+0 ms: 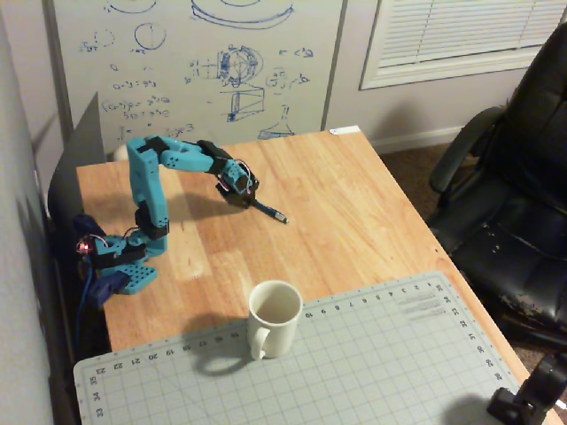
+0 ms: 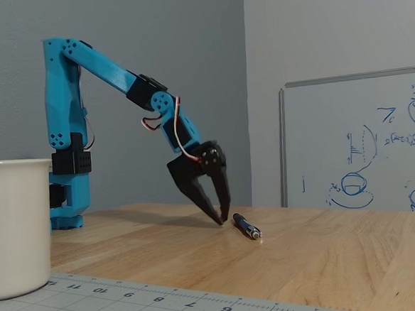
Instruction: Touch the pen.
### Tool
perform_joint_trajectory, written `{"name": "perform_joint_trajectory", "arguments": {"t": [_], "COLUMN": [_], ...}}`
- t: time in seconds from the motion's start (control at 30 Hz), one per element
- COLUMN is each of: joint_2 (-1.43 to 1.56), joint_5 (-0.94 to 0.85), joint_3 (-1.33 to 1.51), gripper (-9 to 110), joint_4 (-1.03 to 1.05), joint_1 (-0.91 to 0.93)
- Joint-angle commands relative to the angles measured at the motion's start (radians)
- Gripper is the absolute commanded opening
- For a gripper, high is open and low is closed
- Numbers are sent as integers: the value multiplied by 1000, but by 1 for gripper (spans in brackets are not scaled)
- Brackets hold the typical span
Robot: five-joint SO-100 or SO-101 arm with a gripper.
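Blue arm bent low over a wooden table, black gripper angled down with fingers slightly apart, tips at the tabletop just beside the pen's near end. Pen flat on the wood, apart from the white mug standing at the edge of a grey cutting mat. Whiteboard behind.

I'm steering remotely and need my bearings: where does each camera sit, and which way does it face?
A fixed view: high, past the cutting mat, looking down the table toward the whiteboard; whole arm shows.
A fixed view: at tabletop height beside the mug, looking across the table; arm seen side-on, gripper tips down by the pen.
Both share arm, pen, mug, whiteboard.
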Motion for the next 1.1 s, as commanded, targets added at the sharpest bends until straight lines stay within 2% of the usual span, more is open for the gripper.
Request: {"name": "perform_joint_trajectory", "arguments": {"t": [0.0, 0.17, 0.33, 0.73, 1.07], "joint_2": [186, 261, 187, -267, -499], "joint_5": [-2, 8, 9, 11, 11], "joint_3": [-34, -135, -272, -632, -884], "gripper": [1, 1, 1, 1, 1], "joint_4": [25, 204, 368, 376, 376], "joint_1": [-6, -8, -11, -5, -2]}}
